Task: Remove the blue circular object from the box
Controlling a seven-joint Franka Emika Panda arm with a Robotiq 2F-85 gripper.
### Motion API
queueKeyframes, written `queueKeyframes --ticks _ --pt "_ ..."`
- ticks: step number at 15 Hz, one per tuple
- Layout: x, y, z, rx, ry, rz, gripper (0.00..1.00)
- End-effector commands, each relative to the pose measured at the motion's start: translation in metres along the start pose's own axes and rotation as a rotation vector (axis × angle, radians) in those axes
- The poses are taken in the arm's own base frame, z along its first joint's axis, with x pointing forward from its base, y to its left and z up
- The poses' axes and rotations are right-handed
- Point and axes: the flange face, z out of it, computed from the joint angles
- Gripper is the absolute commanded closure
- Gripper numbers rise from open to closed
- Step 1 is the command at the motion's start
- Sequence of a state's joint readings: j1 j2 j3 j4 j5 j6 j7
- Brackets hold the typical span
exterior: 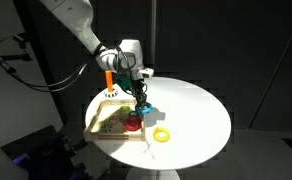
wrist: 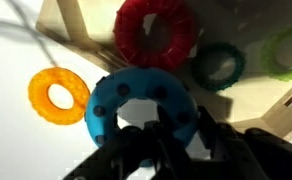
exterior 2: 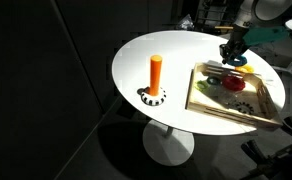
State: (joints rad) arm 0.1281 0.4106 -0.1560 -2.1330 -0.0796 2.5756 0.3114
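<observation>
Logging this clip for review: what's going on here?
The arm's tool grips the blue ring and holds it near the edge of the wooden box. A red ring and a dark green ring lie in the box. A yellow ring lies outside it on the white table.

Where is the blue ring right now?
In the wrist view, the blue ring is in the hand, with the yellow ring left of it and the red ring above.
</observation>
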Motion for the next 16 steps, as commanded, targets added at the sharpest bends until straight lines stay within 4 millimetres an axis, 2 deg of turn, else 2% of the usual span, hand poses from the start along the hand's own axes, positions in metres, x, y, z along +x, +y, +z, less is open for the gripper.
queueKeyframes --ticks 1,6,11,12,13,15,16 --pt "0.015 0.027 0.001 -0.058 0.008 0.073 0.9" --pt "0.021 0.068 0.022 -0.112 -0.01 0.163 0.9" --pt "0.021 0.093 0.048 -0.145 -0.046 0.221 0.9" --pt "0.02 0.095 0.052 -0.147 -0.055 0.228 0.82" --pt "0.02 0.096 0.055 -0.152 -0.06 0.231 0.42" --pt "0.019 0.096 0.058 -0.156 -0.066 0.229 0.34" --pt "0.018 0.095 0.057 -0.157 -0.068 0.225 0.26"
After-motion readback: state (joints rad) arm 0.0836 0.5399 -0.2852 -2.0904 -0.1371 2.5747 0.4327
